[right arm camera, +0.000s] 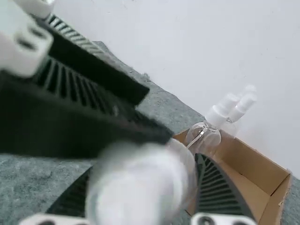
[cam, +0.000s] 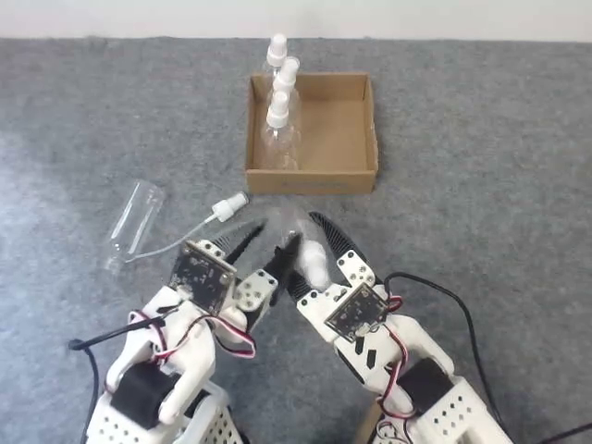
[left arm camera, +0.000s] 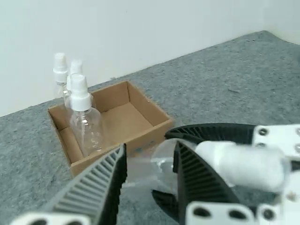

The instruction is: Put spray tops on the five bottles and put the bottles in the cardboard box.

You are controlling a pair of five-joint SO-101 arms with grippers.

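3 capped bottles (cam: 280,129) stand upright in a row along one side of the cardboard box (cam: 324,178). A 4th bottle (left arm camera: 161,165) is held roughly level in front of the box, between the 2 arms. The right gripper (right arm camera: 140,185) grasps this 4th bottle by its clear body, just below the white spray top (left arm camera: 239,164). The left gripper (left arm camera: 151,152) is partly open at the clear body end. Its ribbed fingers (left arm camera: 101,187) seem to sit just in front of the bottle rather than press on it, though the blur leaves that uncertain. A 5th bottle (cam: 134,222), uncapped, lies on its side on the grey carpet (cam: 481,185), well apart from the box on the left arm's side. A loose spray top (cam: 229,207) with a thin tube lies between that bottle and the box's near corner.
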